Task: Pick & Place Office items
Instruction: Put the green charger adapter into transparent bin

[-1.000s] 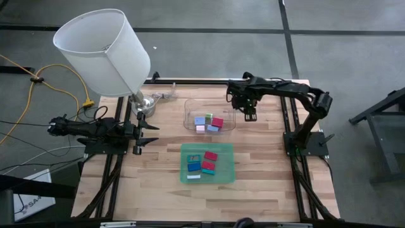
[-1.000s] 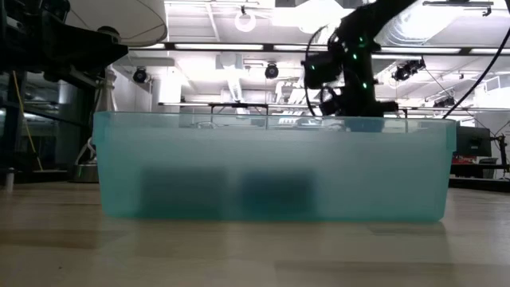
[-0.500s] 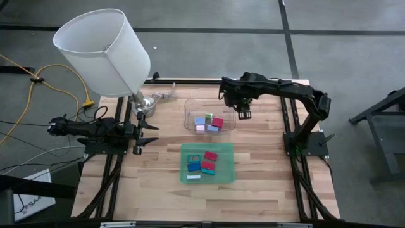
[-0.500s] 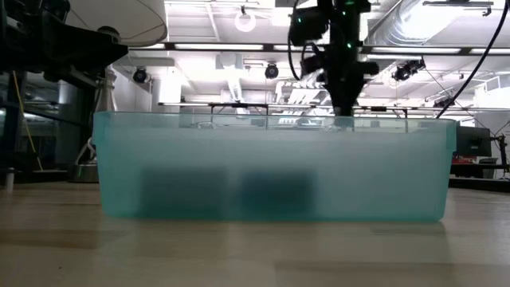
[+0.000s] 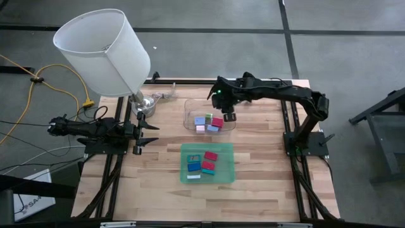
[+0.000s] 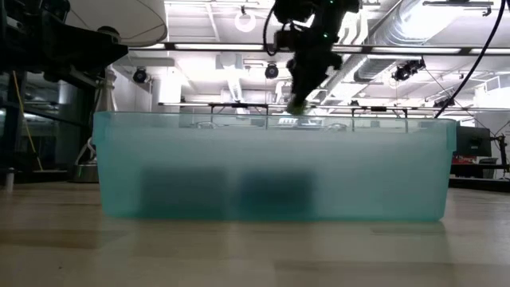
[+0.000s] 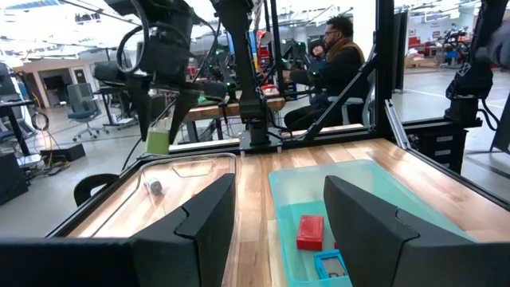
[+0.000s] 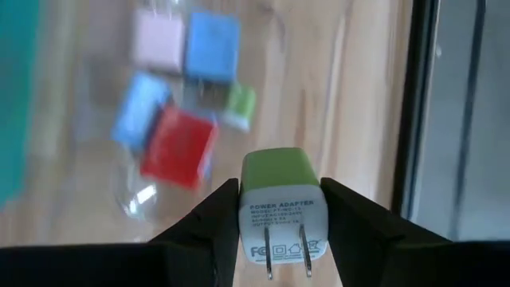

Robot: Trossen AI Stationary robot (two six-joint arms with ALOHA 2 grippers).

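My right gripper [image 5: 228, 116] hangs above the right end of the clear tray [image 5: 188, 105], shut on a green adapter cube [image 8: 280, 171] with a white labelled face and two prongs. Under it in the right wrist view lie pink, blue, pale blue, red [image 8: 179, 147] and green blocks on the clear tray's floor. The green translucent tray [image 5: 184, 166], nearer the table's near edge, holds red, blue and teal blocks [image 5: 209, 166]. My left gripper [image 5: 149, 133] waits open at the table's left side, touching nothing. My right gripper pinches the green adapter cube by its two opposite side faces [image 8: 245, 191], one finger [image 8: 209, 219] on each side. The fingers point down from above. The cube is lifted clear over the clear tray, its white pronged face [image 8: 280, 227] turned up toward the wrist.
A white lampshade [image 5: 104, 50] on a metal base [image 5: 145, 104] stands at the table's far left corner. A yellow cable [image 5: 38, 79] lies off the table to the left. Bare wood lies left and right of both trays. A person [image 7: 335, 60] sits in the room beyond.
My right gripper has travelled toward the table's left edge, from beside the clear tray's right wall to above its right end, carrying the green adapter cube with it.
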